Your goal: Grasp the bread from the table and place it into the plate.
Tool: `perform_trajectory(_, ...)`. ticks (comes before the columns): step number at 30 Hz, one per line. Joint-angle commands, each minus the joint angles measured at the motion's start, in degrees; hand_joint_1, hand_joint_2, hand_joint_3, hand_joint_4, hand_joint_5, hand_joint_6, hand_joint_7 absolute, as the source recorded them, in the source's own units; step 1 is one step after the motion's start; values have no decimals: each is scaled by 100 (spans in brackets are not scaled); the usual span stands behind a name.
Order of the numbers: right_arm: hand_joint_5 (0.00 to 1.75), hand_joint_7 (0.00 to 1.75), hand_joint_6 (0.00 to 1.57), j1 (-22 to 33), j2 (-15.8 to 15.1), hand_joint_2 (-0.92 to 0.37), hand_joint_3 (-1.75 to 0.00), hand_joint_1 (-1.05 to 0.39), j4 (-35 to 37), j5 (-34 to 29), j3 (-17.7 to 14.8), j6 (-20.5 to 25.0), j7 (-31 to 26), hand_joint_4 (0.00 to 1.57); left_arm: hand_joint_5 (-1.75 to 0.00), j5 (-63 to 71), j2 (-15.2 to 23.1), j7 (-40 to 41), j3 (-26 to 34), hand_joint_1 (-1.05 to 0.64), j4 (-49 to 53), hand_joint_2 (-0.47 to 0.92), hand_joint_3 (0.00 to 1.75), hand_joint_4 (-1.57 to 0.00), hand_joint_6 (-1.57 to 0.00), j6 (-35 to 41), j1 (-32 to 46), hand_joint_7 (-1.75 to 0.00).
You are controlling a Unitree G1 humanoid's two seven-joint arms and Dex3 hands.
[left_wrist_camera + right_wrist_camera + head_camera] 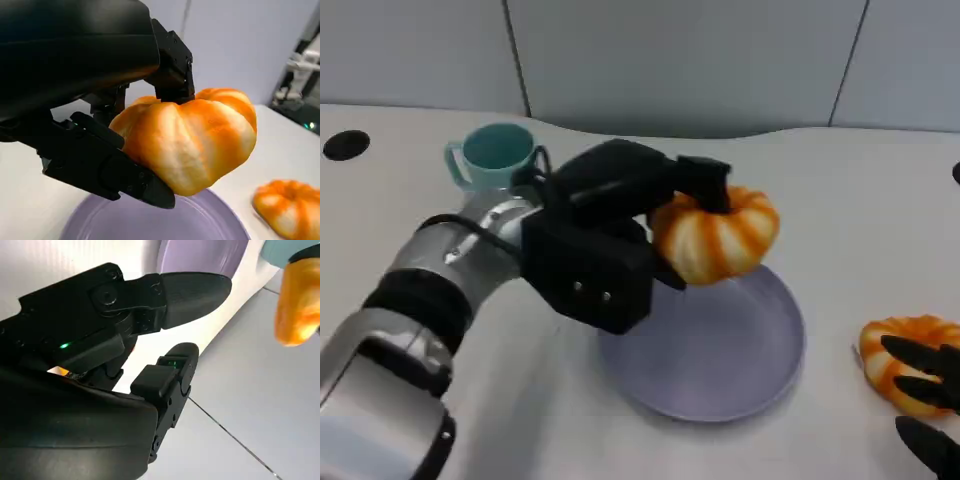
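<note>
I've got the left hand (620, 235) clamped on the bread (717, 236), fingers (172, 70) over the top and thumb side under it, see left wrist view. Bread is up off the desk (880, 210), hanging over the far rim of the purple plate (720, 355), not touching it. A 2nd orange-and-white bread (905, 360) lies on the desk right of the plate, w/ the right hand (930, 400) just beside it, its fingers (192, 290) apart & holding nothing. Teal mug (495, 155) sits behind the left forearm, far-left of the plate.
</note>
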Motion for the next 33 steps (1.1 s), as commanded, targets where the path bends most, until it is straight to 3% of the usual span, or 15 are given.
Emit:
perform_trajectory(1, 3, 0, 78, -14, -16, -92, -36, -37, 46, 31, -10, -134, -63, 98, -175, 397, -100, 134, -304, -12, 97, 90, 15, -83, -59, 82, -264, -175)
perform_trajectory(7, 3, 0, 78, -17, -10, -92, -35, -37, 62, -8, 2, -188, -79, 98, -175, 1071, -93, 526, -779, -16, 127, 75, 8, -85, -60, 204, -468, -175)
perform_trajectory(10, 3, 0, 78, 33, 47, -92, -35, -38, -94, 10, 14, -16, -58, 99, -175, 1444, -23, 637, -1051, -25, 119, 78, 8, -77, -53, 303, -631, -172)
perform_trajectory(14, 3, 0, 78, 39, 60, -92, -35, -37, -110, 36, 12, -41, -37, 98, -152, 1571, 59, 446, -1199, -40, 126, 83, 3, -54, -46, 361, -758, -135)
perform_trajectory(18, 3, 0, 78, 73, 77, -92, -35, -38, -210, 10, 16, 104, -27, 99, -142, 1530, 135, 88, -1242, -53, 96, 84, 1, -32, -37, 281, -851, -122)
perform_trajectory(21, 4, 0, 78, 90, 66, -92, -35, -38, -244, 2, 23, 118, -29, 100, -114, 1376, 150, -371, -1182, -59, 88, 87, 0, -26, -42, 232, -899, -80)
perform_trajectory(23, 4, 0, 78, 100, 67, -92, -35, -38, -274, -13, 27, 143, -37, 100, -87, 1287, 156, -610, -1133, -62, 69, 87, 0, -27, -49, 234, -909, -44)
perform_trajectory(25, 4, 0, 77, 105, 76, -92, -35, -38, -293, -4, 29, 169, -39, 100, -72, 1198, 165, -871, -1111, -64, 45, 88, 0, -27, -53, 263, -927, -27)
perform_trajectory(28, 4, 0, 77, 102, 74, -92, -35, -38, -270, 19, 28, 120, -44, 100, -62, 1069, 183, -1170, -1054, -66, 46, 88, 0, -28, -55, 255, -933, -16)
perform_trajectory(30, 4, 0, 78, 94, 62, -92, -35, -37, -218, 30, 22, 34, -55, 100, -46, 908, 199, -1530, -996, -71, 91, 90, 0, -21, -48, 248, -955, -7)
perform_trajectory(33, 4, 0, 78, 77, 51, -92, -35, -37, -165, 45, 12, -30, -58, 100, -37, 778, 224, -1806, -924, -74, 62, 91, 0, -19, -44, 255, -964, -2)
